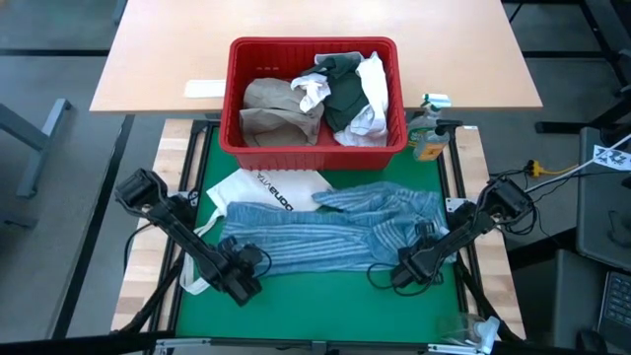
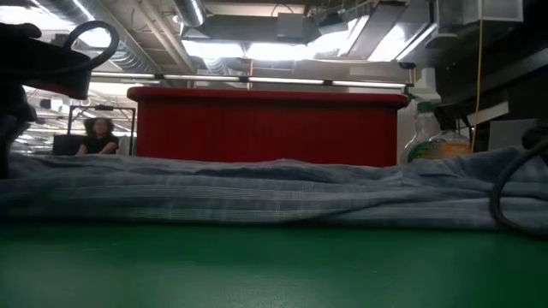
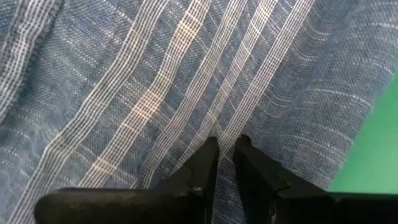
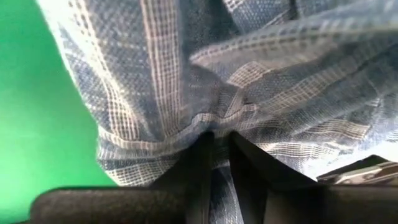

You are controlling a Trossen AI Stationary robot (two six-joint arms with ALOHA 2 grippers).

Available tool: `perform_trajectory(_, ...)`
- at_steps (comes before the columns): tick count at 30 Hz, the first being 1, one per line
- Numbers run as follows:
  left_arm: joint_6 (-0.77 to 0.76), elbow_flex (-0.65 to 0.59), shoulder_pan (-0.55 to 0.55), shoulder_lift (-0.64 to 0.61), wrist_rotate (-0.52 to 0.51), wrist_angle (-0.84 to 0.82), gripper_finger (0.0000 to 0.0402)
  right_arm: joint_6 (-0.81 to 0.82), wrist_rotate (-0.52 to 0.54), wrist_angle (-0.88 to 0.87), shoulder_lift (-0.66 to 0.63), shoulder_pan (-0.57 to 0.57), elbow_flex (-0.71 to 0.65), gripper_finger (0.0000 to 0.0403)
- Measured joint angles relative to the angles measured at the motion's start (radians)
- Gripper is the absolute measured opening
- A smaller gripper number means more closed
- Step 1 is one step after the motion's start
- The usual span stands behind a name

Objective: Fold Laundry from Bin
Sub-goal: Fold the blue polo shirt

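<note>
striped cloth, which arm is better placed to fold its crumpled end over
Right. The right gripper pinches the striped cloth at its bunched end; the left gripper grips the flatter end.

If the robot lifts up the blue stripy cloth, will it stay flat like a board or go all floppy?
Probably floppy: the blue striped cloth lies rumpled and creased on the green mat. It looks thin and woven, so likely light. The left gripper and right gripper each pinch an end, so the middle would probably sag.
</note>
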Motion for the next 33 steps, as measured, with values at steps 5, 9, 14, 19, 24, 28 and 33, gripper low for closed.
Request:
perform_trajectory(5, 0.0, 0.063, -0.004, 0.006, 0.067, -0.145, 0.0055, -0.025, -0.03, -0.009, 0.0, 0.001, -0.003, 0.006)
perform_trajectory(9, -0.001, 0.116, -0.003, 0.004, 0.068, -0.242, 0.0055, -0.035, -0.038, -0.017, 0.001, 0.002, -0.004, 0.006)
perform_trajectory(14, 0.0, 0.172, -0.003, 0.004, 0.044, -0.277, 0.0055, -0.046, -0.043, -0.038, -0.001, 0.002, -0.003, 0.006)
perform_trajectory(19, 0.0, 0.205, -0.002, 0.004, 0.03, -0.271, 0.0055, -0.046, -0.044, -0.055, -0.032, 0.002, 0.014, 0.006)
perform_trajectory(24, 0.0, 0.225, 0.007, 0.004, -0.014, -0.241, 0.0055, -0.046, -0.043, -0.081, -0.087, 0.002, 0.064, 0.006)
perform_trajectory(28, 0.001, 0.225, 0.022, 0.003, -0.041, -0.207, 0.0055, -0.043, -0.035, -0.119, -0.132, 0.001, 0.093, 0.006)
perform_trajectory(33, 0.058, 0.225, 0.047, 0.002, -0.078, -0.152, 0.0055, -0.043, 0.04, -0.127, -0.176, 0.001, 0.114, 0.006)
